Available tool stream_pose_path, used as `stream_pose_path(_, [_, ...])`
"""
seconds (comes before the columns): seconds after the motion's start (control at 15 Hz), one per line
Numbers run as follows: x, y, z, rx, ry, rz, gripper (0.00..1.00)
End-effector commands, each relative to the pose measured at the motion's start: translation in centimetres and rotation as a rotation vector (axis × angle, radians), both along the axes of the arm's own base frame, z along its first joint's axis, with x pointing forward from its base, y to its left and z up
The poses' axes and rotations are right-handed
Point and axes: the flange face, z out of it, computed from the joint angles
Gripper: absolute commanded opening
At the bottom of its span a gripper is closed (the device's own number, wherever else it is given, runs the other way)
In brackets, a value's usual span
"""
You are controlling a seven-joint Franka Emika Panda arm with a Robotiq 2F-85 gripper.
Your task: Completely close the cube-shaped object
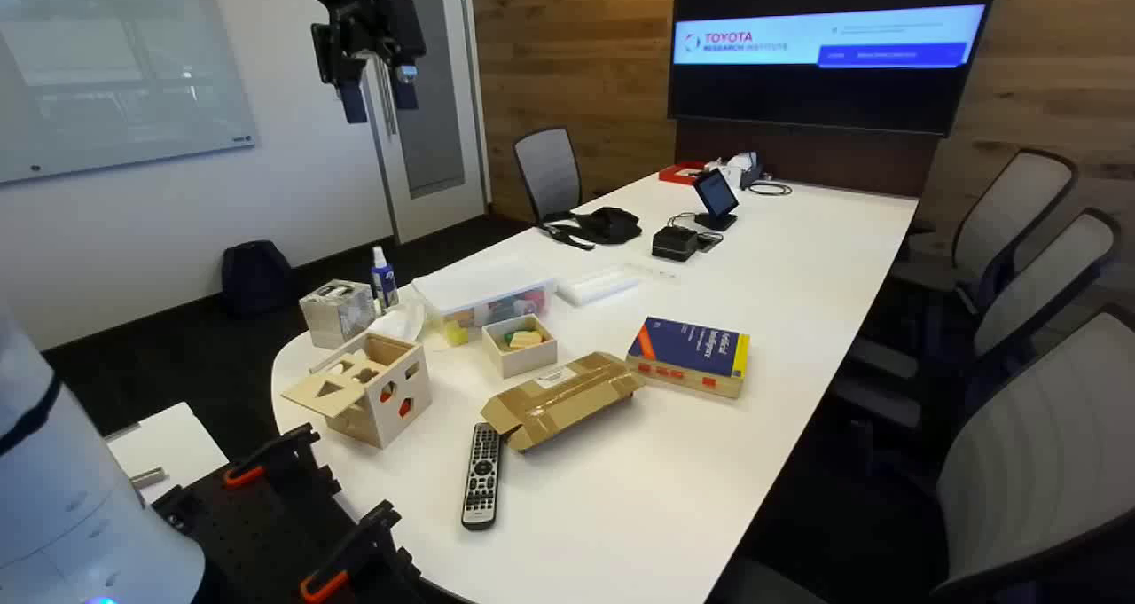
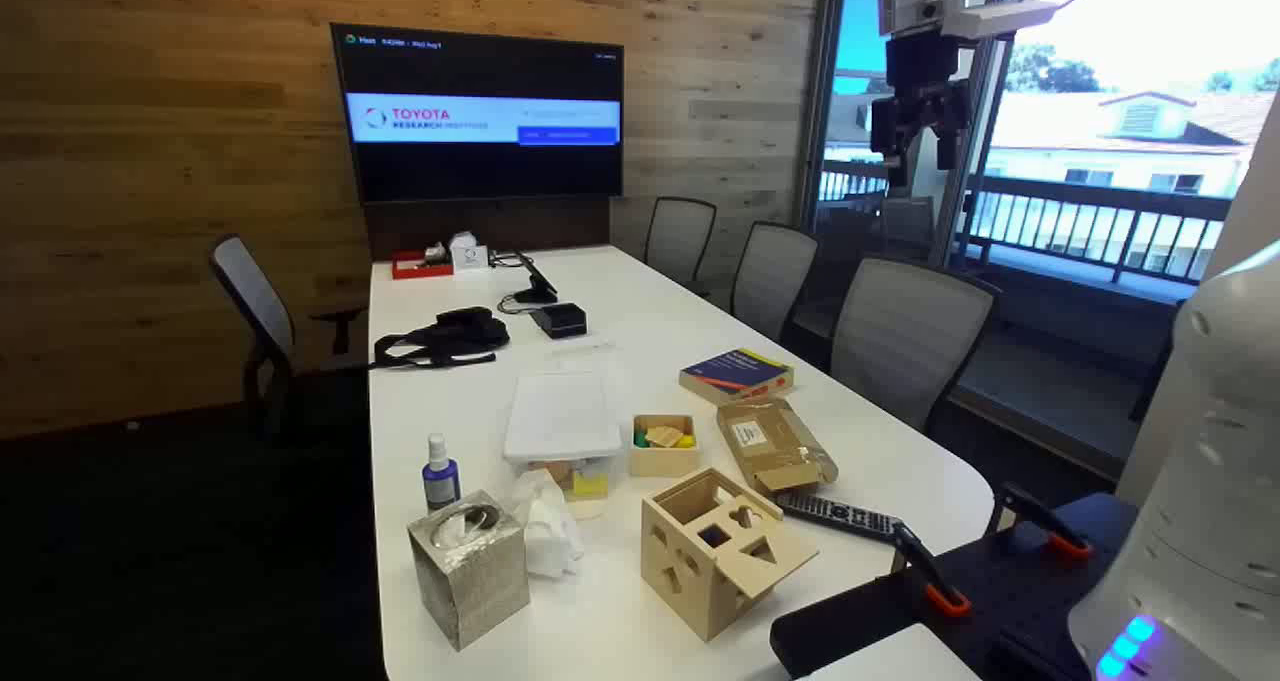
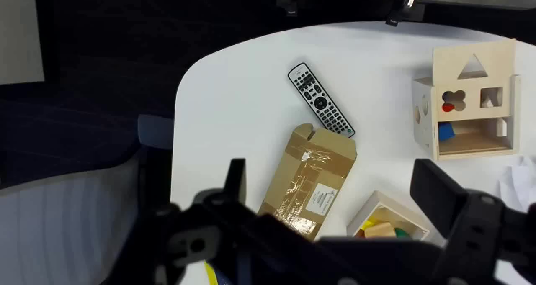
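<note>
End effector (image 3: pixel 331 174) high and empty; wooden cube (image 3: pixel 472 109) not fully covered

Wrist view: its fingers (image 3: pixel 435 197) stand apart, holding nothing. Beyond them, to that view's right, sits the cube, top panel (image 3: pixel 473 83) overhanging one side, a gap bared opposite.

In an exterior view, the cube lies well below the end effector, near the rounded edge of the worktop (image 1: pixel 621 480). Pushing too low would likely skid the whole cube.

In an exterior view, crumpled tissue (image 2: pixel 550 531) and a small tray (image 2: pixel 663 463) sit near the gap side, probably leaving little room for a skid; the overhang faces a black plate (image 2: pixel 1020 581), so approach there may be tight.
</note>
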Motion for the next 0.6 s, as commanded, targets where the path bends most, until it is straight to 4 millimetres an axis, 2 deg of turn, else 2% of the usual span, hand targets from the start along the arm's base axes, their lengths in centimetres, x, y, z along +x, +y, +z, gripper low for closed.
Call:
stream_pose_path(0.0, [0.0,0.0,0.1,0.0,0.001,0.0,1.0])
stream_pose_path(0.27, [0.0,0.0,0.1,0.0,0.001,0.0,1.0])
stream_pose_path(0.53, [-0.4,2.1,-4.0,0.03,0.023,0.019,1.0])
